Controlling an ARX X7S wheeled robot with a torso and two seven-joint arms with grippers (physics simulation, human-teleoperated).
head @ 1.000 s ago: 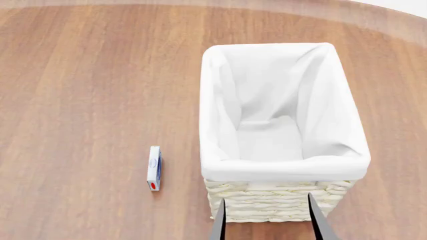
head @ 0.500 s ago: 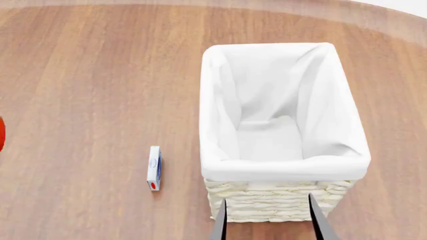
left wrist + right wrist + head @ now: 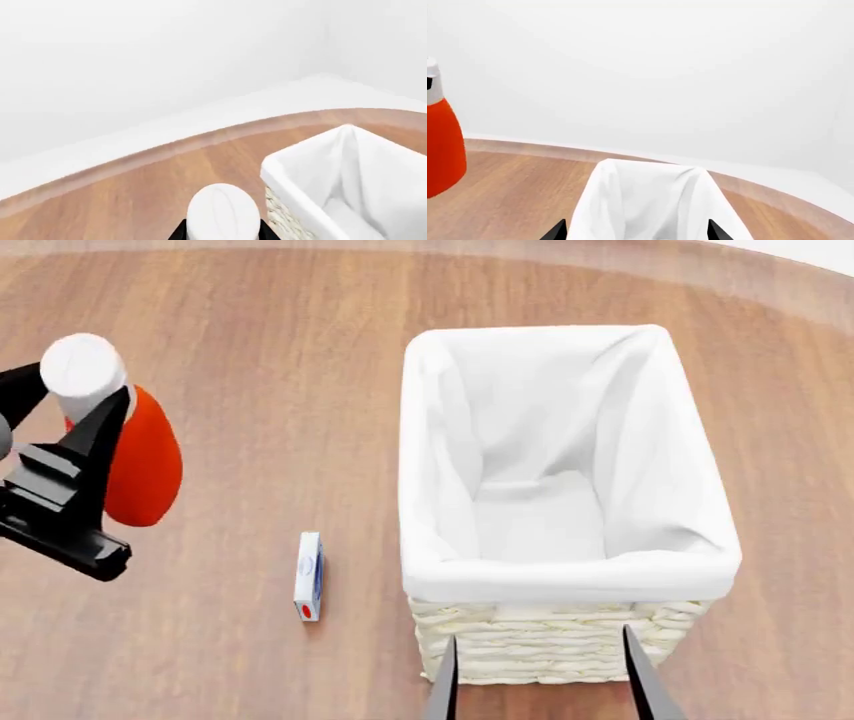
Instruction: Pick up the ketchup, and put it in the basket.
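The ketchup [image 3: 142, 462], an orange-red bottle with a white cap [image 3: 83, 362], is held off the table at the left of the head view. My left gripper [image 3: 70, 400] is shut on its neck, black fingers on both sides. In the left wrist view the cap [image 3: 222, 210] fills the space between the jaws of the left gripper [image 3: 222, 233]. The basket [image 3: 561, 640], cream wicker with white lining, stands at centre right and holds nothing that I can see. My right gripper [image 3: 541, 685] is open and empty at the basket's near side. The right wrist view shows the ketchup [image 3: 442, 145] left of the basket [image 3: 602, 200].
A small white and blue box [image 3: 308, 576] lies flat on the wooden table [image 3: 240, 360] between the ketchup and the basket, close to the basket's left wall. The table's curved far edge and a white wall lie beyond.
The left gripper has come into the head view from the left with the ketchup, moving right toward the basket. The right gripper and the basket have stayed put.
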